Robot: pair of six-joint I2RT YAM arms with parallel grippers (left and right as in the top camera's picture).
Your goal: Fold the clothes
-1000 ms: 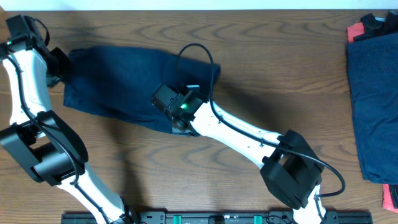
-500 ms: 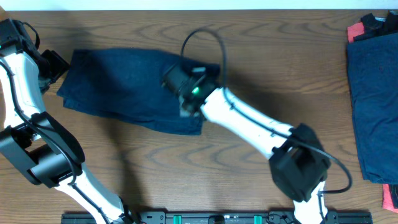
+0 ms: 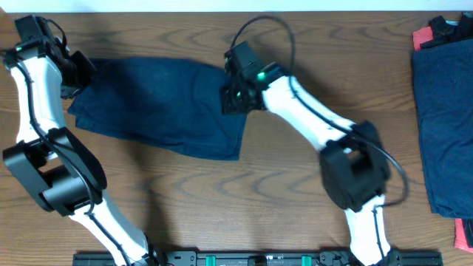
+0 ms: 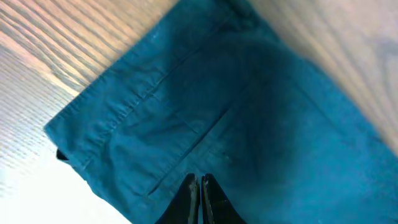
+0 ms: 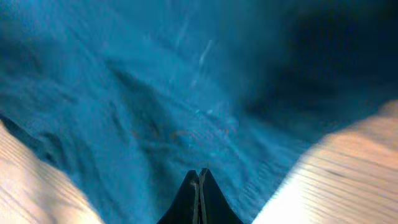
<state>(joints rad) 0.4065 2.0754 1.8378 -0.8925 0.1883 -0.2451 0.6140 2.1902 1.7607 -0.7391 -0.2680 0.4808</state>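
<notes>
One of the clothes, a dark navy garment (image 3: pixel 159 107), lies folded flat on the left half of the wooden table. Its seams and a pocket line show in the left wrist view (image 4: pixel 186 118). My left gripper (image 3: pixel 80 74) is at the garment's far left corner, shut, fingertips together over the cloth (image 4: pixel 199 180). My right gripper (image 3: pixel 230 100) is at the garment's far right corner, also shut, just above wrinkled fabric (image 5: pixel 199 172). I see no cloth pinched between either pair of fingers.
A stack of more navy clothes (image 3: pixel 443 125) lies at the right edge, with a red cloth (image 3: pixel 423 37) and a black item (image 3: pixel 452 29) behind it. Another red piece (image 3: pixel 464 235) is at the front right. The arms' base rail (image 3: pixel 259 259) runs along the front edge.
Both grippers went from open to shut. My right gripper moved from the garment's front middle straight back to its far right corner. The left gripper shifted slightly at the left edge.
</notes>
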